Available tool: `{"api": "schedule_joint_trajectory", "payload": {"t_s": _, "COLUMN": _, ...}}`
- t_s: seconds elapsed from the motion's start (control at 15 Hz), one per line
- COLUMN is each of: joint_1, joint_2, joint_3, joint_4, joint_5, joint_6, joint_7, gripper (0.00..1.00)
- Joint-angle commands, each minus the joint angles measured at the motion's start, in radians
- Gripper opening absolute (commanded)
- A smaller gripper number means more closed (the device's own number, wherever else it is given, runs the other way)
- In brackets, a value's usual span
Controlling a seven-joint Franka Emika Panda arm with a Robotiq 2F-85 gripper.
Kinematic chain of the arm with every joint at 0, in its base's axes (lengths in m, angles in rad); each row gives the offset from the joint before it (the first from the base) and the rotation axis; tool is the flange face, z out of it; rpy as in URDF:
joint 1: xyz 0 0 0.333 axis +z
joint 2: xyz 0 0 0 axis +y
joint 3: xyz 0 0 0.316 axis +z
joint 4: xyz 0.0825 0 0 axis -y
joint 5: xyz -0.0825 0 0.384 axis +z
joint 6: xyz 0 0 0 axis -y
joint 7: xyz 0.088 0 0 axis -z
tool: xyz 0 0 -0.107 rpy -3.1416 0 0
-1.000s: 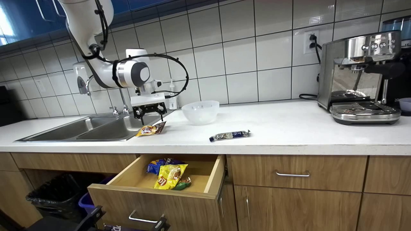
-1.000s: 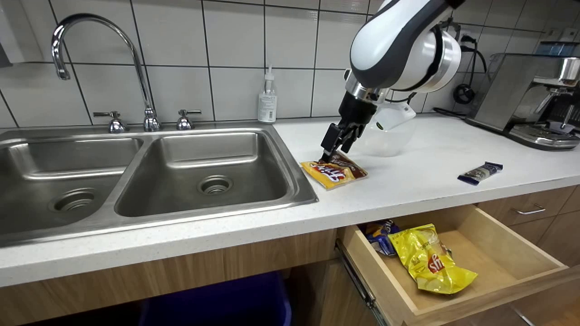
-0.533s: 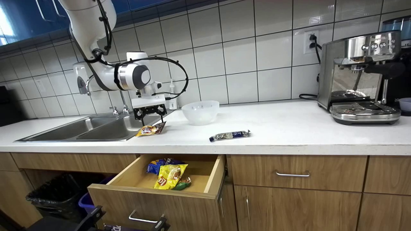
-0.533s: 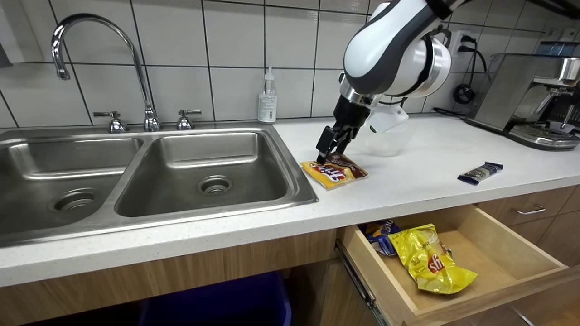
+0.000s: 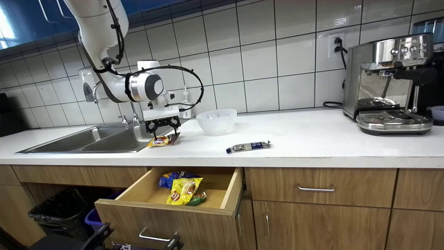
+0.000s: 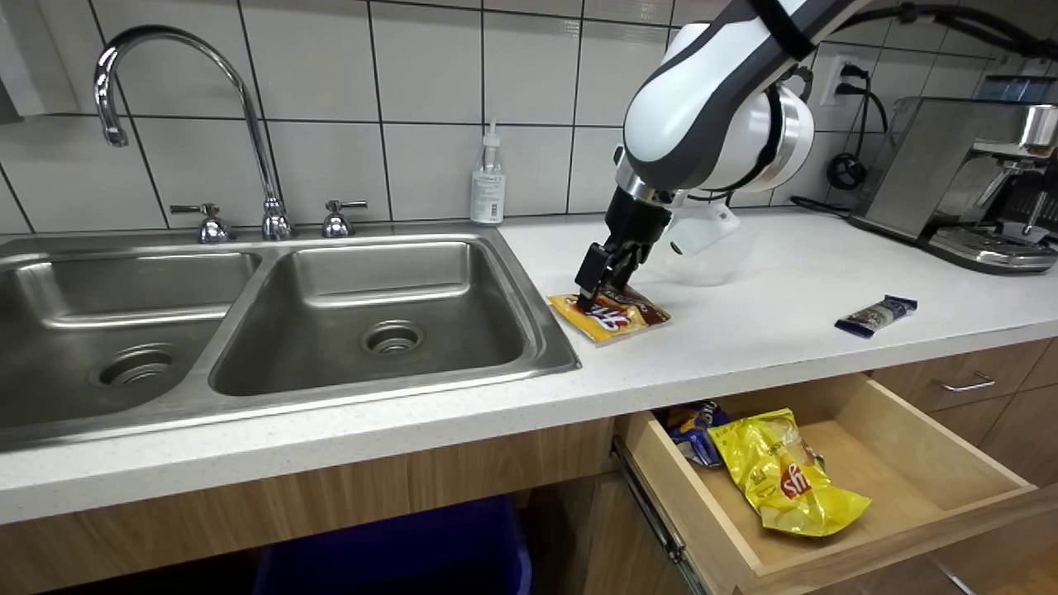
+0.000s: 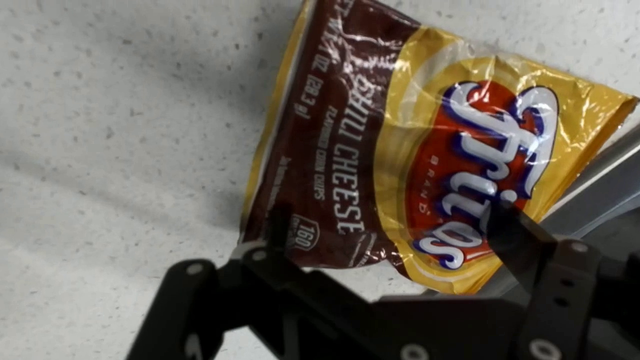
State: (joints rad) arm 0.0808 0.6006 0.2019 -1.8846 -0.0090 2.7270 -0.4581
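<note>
I've eased the gripper (image 7: pixel 387 220) a touch lower over the last second, while the chip bag (image 7: pixel 410 140) hasn't shifted: it lies on the counter (image 5: pixel 305 139), just beside the sink (image 6: pixel 541 330). My fingers (image 7: pixel 520 240) are spread well apart, one over the bag's brown end, the other over the lettering nearer the sink, and they grip nothing. As I judge it, that drop puts the bag between the tips and within reach of a pinch, though I can't tell whether either tip touches the wrapper.

What crowds me most is the sink's rim, running close along the bag's yellow end; whether they touch I can't say. A pale bowl (image 5: pixel 216 122) stands a little farther from the sink than the bag does, and a snack bar (image 5: pixel 248 147) lies farther out still, well apart. Lower than the sink, under the counter's edge, the pulled-out drawer (image 5: pixel 194 222) holds a yellow bag (image 6: pixel 789 475), a blue packet (image 6: pixel 694 434) and a green packet (image 5: pixel 198 199). A soap bottle (image 6: pixel 488 186) stands at the sink's back corner; the coffee machine (image 5: pixel 388 52) sits farthest from the sink.
</note>
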Motion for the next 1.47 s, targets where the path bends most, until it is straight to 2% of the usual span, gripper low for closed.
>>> {"api": "schedule_joint_trajectory", "payload": {"t_s": 0.0, "joint_1": 0.001, "joint_2": 0.016, "joint_3": 0.000, "joint_4": 0.021, "joint_5": -0.035, "joint_6": 0.003, "joint_7": 0.040, "gripper": 1.00}}
{"api": "schedule_joint_trajectory", "payload": {"t_s": 1.4, "joint_1": -0.016, "joint_2": -0.079, "joint_3": -0.017, "joint_4": -0.117, "joint_5": -0.073, "joint_6": -0.013, "joint_7": 0.029, "gripper": 1.00}}
